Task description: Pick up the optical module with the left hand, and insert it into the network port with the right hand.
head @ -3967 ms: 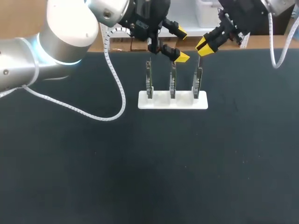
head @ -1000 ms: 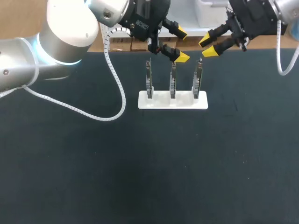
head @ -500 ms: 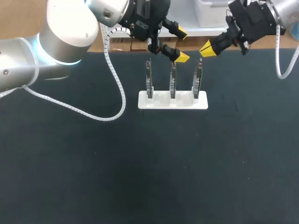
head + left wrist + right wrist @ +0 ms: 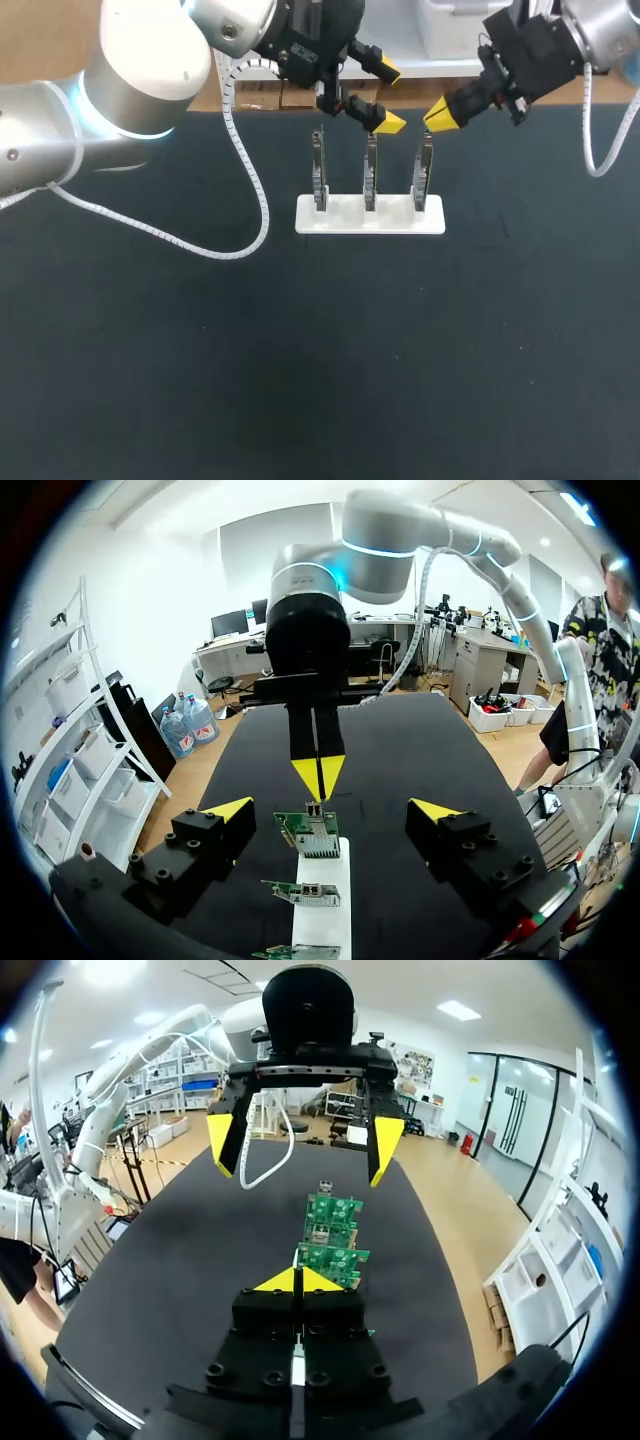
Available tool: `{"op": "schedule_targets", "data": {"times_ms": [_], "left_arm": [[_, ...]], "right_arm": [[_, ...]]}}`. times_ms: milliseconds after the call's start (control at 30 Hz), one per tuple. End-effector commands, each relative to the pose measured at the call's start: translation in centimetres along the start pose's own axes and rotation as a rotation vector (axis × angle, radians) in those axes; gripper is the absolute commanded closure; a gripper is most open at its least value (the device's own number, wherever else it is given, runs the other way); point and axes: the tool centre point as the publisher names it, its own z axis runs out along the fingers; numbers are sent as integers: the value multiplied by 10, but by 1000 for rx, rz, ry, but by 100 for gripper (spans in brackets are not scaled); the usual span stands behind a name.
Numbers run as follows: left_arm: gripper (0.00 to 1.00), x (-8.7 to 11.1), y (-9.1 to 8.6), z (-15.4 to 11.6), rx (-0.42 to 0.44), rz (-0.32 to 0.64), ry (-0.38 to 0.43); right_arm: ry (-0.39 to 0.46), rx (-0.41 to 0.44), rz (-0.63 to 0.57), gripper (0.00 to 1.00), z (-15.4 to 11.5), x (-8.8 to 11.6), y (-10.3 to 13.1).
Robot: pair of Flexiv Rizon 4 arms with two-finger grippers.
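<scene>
Head view: left gripper (image 4: pixel 386 95) spread wide by the middle of three green circuit boards (image 4: pixel 369 172). Right gripper (image 4: pixel 440 114) has its tips pressed together, just above the end board. The boards stand upright in a white holder (image 4: pixel 345 218) on the black desk (image 4: pixel 300 350). Only the left wrist view shows a silvery network port (image 4: pixel 316 825) on the board under the right gripper. Optical module not made out.

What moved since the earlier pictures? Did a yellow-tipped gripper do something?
The right gripper moved. A second ago it was open and farther right; since then it has shut and come down toward the top of the rightmost circuit board. The left gripper stayed open above the middle board, and the three boards stayed upright in the white stand.
</scene>
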Motion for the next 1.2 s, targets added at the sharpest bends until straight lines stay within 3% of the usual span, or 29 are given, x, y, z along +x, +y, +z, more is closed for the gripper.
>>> {"op": "schedule_targets", "data": {"times_ms": [33,567,967,1200], "left_arm": [[0,-2,2,0,4,-3,8],[0,-2,2,0,4,-3,8],[0,-2,2,0,4,-3,8],[0,-2,2,0,4,-3,8]], "right_arm": [[-5,-4,-1,100,1,1,-2],[-15,-38,12,100,14,8,-8],[-14,14,-55,100,-8,-13,-5],[-13,-1,-28,100,-2,-3,-6]]}}
